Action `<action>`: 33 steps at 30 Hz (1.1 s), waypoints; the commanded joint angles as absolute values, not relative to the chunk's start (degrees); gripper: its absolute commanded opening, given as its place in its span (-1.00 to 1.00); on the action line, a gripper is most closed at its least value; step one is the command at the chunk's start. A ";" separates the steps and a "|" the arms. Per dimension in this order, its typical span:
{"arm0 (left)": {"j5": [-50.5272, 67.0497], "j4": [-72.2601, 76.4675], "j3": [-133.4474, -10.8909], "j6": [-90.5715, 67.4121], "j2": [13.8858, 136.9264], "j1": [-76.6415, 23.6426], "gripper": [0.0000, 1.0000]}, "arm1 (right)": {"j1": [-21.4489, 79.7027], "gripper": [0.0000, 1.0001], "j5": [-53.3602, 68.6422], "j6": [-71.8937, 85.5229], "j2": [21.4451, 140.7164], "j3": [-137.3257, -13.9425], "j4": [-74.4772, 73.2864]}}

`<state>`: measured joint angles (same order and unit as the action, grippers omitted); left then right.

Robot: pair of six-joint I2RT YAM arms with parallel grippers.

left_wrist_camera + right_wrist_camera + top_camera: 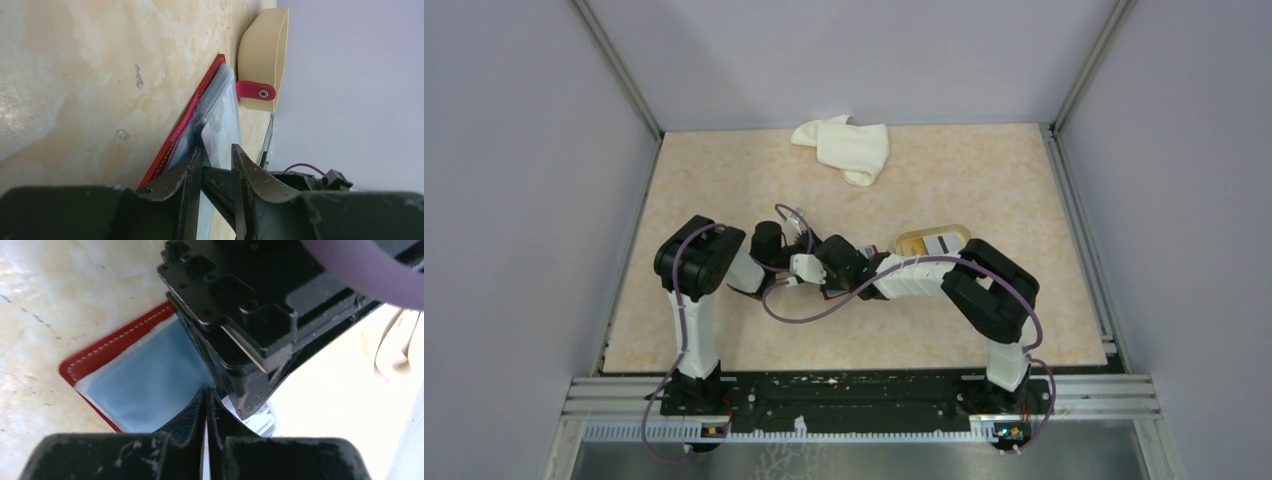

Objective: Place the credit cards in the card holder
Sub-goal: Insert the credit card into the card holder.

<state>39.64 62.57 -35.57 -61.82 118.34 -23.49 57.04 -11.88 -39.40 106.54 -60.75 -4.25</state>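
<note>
The card holder (184,126) lies open on the table, red with white stitching, its clear sleeves (145,375) facing up. Its snap tab (252,91) rests against the beige tray (265,45). My left gripper (216,147) stands partly open, astride a raised sleeve edge and gripping nothing. My right gripper (206,390) is shut, its tips over the sleeve. A printed credit card (257,426) lies flat just right of those tips, under the left arm's finger (250,390). From above, both grippers (799,268) (824,278) meet mid-table and hide the holder.
The beige tray (904,240) holds more cards (939,245) just behind the right forearm. A crumpled white cloth (844,148) lies at the table's far edge. Grey walls close in the table on three sides.
</note>
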 commanded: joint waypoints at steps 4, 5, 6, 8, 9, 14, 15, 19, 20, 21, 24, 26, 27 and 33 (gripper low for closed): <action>38.94 57.74 -35.16 -58.71 121.00 -24.16 -0.29 | 54.12 -1.00 -13.27 -38.14 102.37 -60.38 -6.24; 38.94 57.74 -35.13 -58.71 121.02 -24.16 -0.29 | 53.80 -1.00 -13.19 -38.08 102.01 -60.40 -6.39; 38.95 57.74 -35.18 -58.72 121.03 -24.10 -0.29 | 53.45 -1.00 -13.00 -38.06 101.70 -60.47 -6.64; 38.94 57.74 -35.10 -58.71 121.00 -24.08 -0.29 | 52.96 -1.00 -12.29 -37.99 100.99 -60.54 -7.33; 39.02 57.79 -35.15 -58.73 121.01 -24.08 -0.29 | 52.77 -1.00 -11.73 -37.95 100.70 -60.62 -7.75; 39.53 60.62 -34.41 -59.07 120.61 -24.02 -0.28 | 52.52 -1.00 -6.85 -37.05 99.18 -62.22 -11.21; 39.81 61.82 -34.10 -59.38 120.48 -24.01 -0.28 | 52.52 -1.00 -5.77 -37.01 98.73 -62.80 -12.34; 40.95 66.94 -32.72 -60.68 119.49 -23.77 -0.27 | 52.43 -1.00 -1.71 -37.82 96.43 -64.54 -16.54; 41.15 67.98 -32.39 -60.99 119.04 -23.81 -0.26 | 52.12 -1.00 -0.65 -38.04 95.66 -64.78 -17.28; 41.44 69.13 -32.20 -61.14 118.56 -23.82 -0.24 | 51.78 -1.00 1.14 -38.48 94.77 -65.08 -18.13; 41.62 71.12 -31.45 -61.08 116.60 -23.82 -0.19 | 50.14 -1.00 5.77 -39.50 92.15 -66.11 -21.24; 41.30 70.93 -30.98 -60.39 114.92 -23.82 -0.19 | 48.24 -1.00 9.44 -39.53 90.46 -66.85 -22.93; 41.27 70.74 -30.82 -59.85 113.94 -23.81 -0.19 | 47.00 -1.00 11.51 -39.38 89.52 -67.27 -23.73; 40.94 66.96 -28.90 -53.62 104.75 -23.75 -0.19 | 34.97 -0.98 25.78 -35.59 83.17 -68.69 -25.40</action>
<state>40.42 67.70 -29.95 -59.57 111.33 -23.51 41.91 13.39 -38.35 89.12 -65.60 -23.99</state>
